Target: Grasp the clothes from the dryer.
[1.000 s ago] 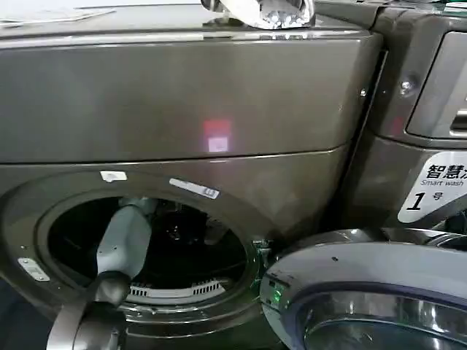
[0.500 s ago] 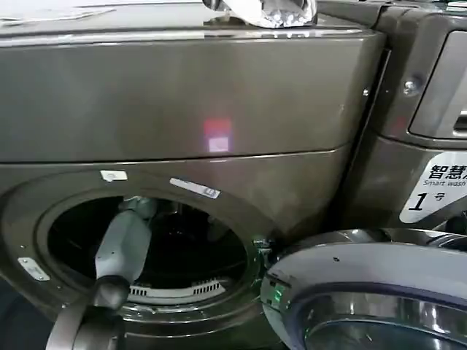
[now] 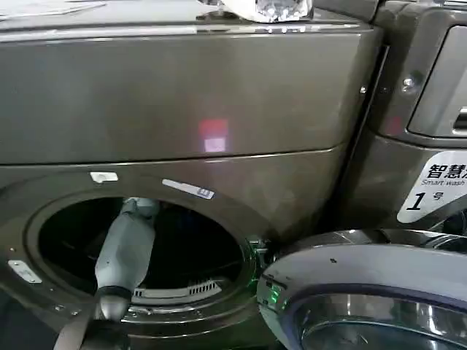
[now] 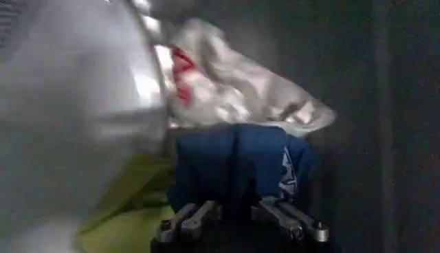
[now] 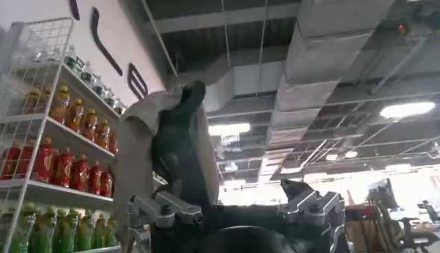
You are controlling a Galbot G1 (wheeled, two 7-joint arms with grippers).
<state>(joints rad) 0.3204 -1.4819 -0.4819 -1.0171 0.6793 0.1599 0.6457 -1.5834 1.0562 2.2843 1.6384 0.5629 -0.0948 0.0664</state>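
The big bronze-grey metal front-loading dryer [image 3: 182,109] is seen straight on from the head view, round porthole open and dark inside. The pale grey left arm [image 3: 125,248] is pushed through the opening into the drum, so the left hand is hidden from that angle. Small white stickers [image 3: 188,189] are stuck along the top of the porthole ring, and a faint pink-red reflection [image 3: 214,135] is caught on the smooth brushed front panel.

The swung-open grey-rimmed glass door [image 3: 365,299] is parked low on the right, a tiny green light showing by its hinge. A second machine [image 3: 423,124] with a white "1" sticker [image 3: 432,188] is packed in right beside the dryer. Something crinkly and silvery [image 3: 266,9] is left on top of the dryer.

From the left wrist view, the left hand [image 4: 242,218] is spread wide, metal fingers [image 4: 295,221] parted and nothing gripped between them. The soft heap of clothes [image 4: 234,137] is piled just in front of it inside the drum: a dark navy garment [image 4: 234,168] nearest the fingertips, a rumpled white one with red marks [image 4: 234,89] on top, a yellow-green one [image 4: 127,213] to one side. The curved shiny drum wall [image 4: 69,103] is crowded close against the heap.

The right hand [image 5: 237,210] is pointed at the ceiling, fingers apart and holding nothing, with wire shelves of bottled drinks [image 5: 55,172] beside it.
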